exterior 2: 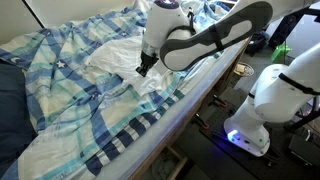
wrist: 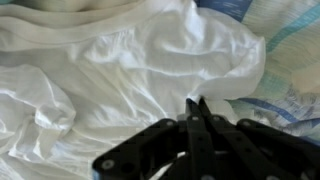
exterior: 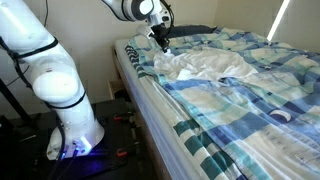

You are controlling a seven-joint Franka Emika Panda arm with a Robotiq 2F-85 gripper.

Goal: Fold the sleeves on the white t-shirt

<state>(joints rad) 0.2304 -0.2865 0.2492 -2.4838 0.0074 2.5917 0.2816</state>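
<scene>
The white t-shirt (exterior: pixel 205 65) (exterior 2: pixel 112 55) lies wrinkled on the patterned bedding and fills most of the wrist view (wrist: pixel 110 70). My gripper (exterior: pixel 160 42) (exterior 2: pixel 142 70) (wrist: pixel 197 101) stands at the shirt's edge nearest the bed's side. Its two black fingers are pressed together, with the tips pinching a thin bit of the sleeve (wrist: pixel 225 65). Wrinkles in the cloth run toward the tips. What lies under the fingers is hidden.
Blue, teal and white block-patterned bedding (exterior: pixel 255 100) (exterior 2: pixel 60 95) (wrist: pixel 295 60) covers the bed around the shirt. The bed's side edge (exterior: pixel 140 95) drops off next to the gripper. The robot's white base (exterior: pixel 70 125) (exterior 2: pixel 262 110) stands on a black tabletop beside the bed.
</scene>
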